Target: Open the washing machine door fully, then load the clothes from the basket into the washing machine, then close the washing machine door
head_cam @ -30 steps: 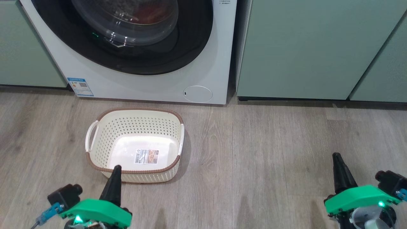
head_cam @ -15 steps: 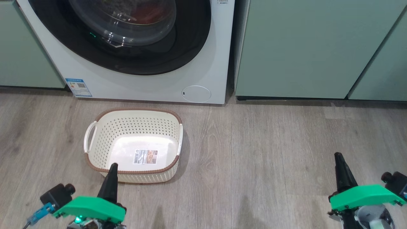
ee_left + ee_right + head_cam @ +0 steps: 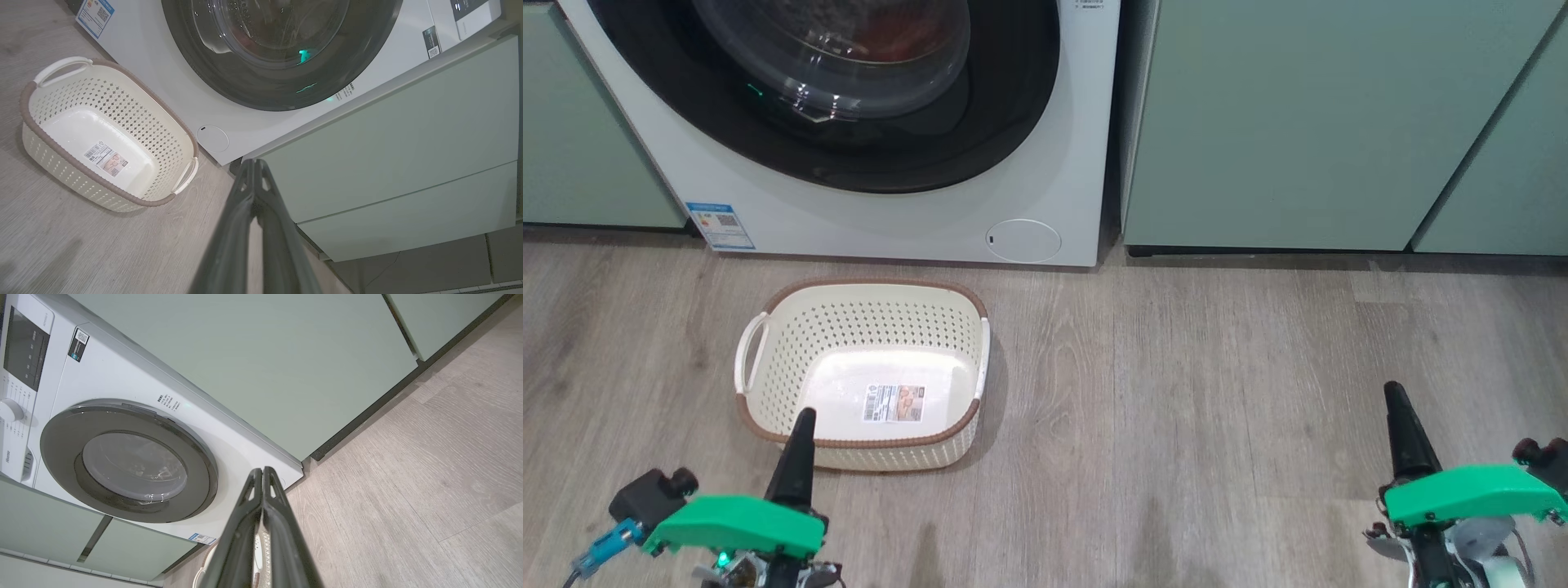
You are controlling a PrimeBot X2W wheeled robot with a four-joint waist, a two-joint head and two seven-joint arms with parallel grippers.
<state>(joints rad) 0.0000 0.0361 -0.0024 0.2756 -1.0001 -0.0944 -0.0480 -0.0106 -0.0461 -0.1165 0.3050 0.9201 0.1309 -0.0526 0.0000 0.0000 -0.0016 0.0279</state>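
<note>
Head view: basket [image 3: 866,327] sticker [image 3: 894,403] illegible.

Head view: top edge cuts off upper part of washing machine door [image 3: 1013,122] and washing machine [image 3: 890,229].
- Clothes [image 3: 894,33] behind glass: dim reddish blur, shape and count not tellable.
- Blue label [image 3: 720,225], basket sticker [image 3: 894,403]: print too small to read.
- Left gripper [image 3: 803,420] covers stretch of basket [image 3: 866,283] near rim; bottom edge cuts its body.
- Right gripper [image 3: 1395,396]: base cut by bottom edge.

Right wrist view: basket mostly hidden behind fingers. Control panel [image 3: 24,347] markings illegible.
</note>
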